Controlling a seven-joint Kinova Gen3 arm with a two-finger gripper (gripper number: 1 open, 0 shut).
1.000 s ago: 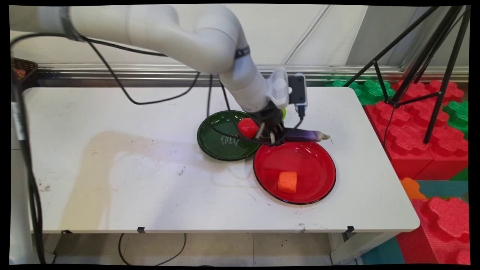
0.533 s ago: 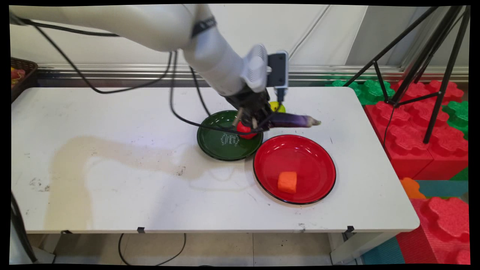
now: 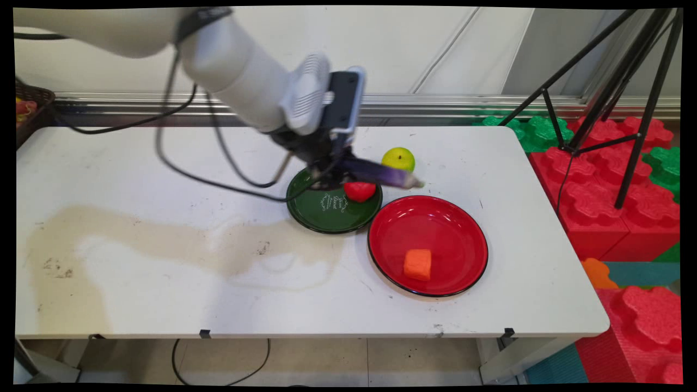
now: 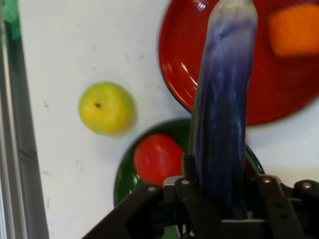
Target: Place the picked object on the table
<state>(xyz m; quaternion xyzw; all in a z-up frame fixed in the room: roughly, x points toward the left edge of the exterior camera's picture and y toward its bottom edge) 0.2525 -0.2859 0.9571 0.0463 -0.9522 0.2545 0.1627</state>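
At the far left edge of the bench point(image 3: 163, 283), by the wall, a dark woven basket point(image 3: 34, 106) holds something red and yellow, too small to make out. Toward the middle, the claw point(image 3: 333, 167) hangs above the far rim of the green plate point(image 3: 321, 209), closed on the thick end of the eggplant point(image 3: 384, 173), which sticks out to the right and tips slightly down at its pale tip. The hand view shows the eggplant point(image 4: 222, 124) running straight out between the fingers, over both plates. As a judgement, a long item held at one end can swing or pivot in the grip, so slow, level motion and a firm hold would serve best, with care that the free tip clears the lime and the plate rims. On the green plate lies a tomato point(image 3: 359, 191), rounded, red and smooth. Beyond it, on the bare bench, sits the lime point(image 3: 398, 159), yellow-green, round, with a small dark dimple. To the right, touching the green plate's edge, the red plate point(image 3: 468, 239) is glossy with a dark rim and carries an orange block point(image 3: 417, 264), matte and soft-cornered. Both plates look hard and slick; the eggplant looks smooth, purple fading to white.
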